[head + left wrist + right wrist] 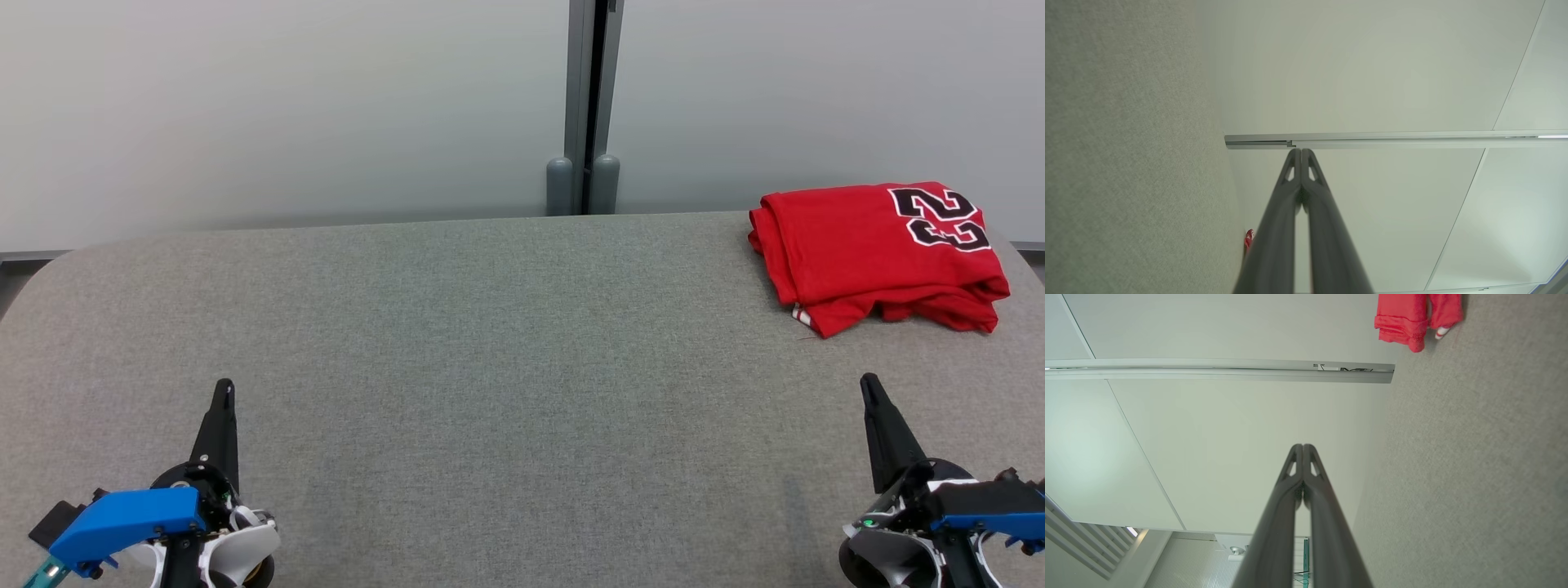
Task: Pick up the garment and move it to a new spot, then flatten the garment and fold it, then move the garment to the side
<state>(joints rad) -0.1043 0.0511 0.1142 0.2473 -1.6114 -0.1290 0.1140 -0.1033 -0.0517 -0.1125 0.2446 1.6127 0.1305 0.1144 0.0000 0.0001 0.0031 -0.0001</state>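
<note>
From the head view, a red garment [873, 253] lies folded into a compact bundle at the far right corner of the grey felt-covered table [490, 367]. A black-and-white number is printed on its top face, and a bit of striped trim peeks out at its near left corner. The left gripper [224, 392] sits low at the near left, its two dark fingers pressed together into one point and aimed away from the robot. The right gripper [870, 385] mirrors it at the near right, jaws likewise together and holding nothing. It is nearer the garment than the left one but apart from it. A pale wall [286, 106] stands behind the table, split by a grey upright post [589, 106].

In the left wrist view, the left gripper [1301, 152] shows its fingers meeting at the tips, with nothing between them. The table [1126, 163] runs down that view's left side, and a sliver of the red garment [1248, 239] shows beside the fingers, far along the table's edge.

In the right wrist view, the right gripper [1303, 447] is closed tip to tip and empty. The garment [1404, 318] lies at the top of that view on the table [1474, 477], well clear of the fingers.
</note>
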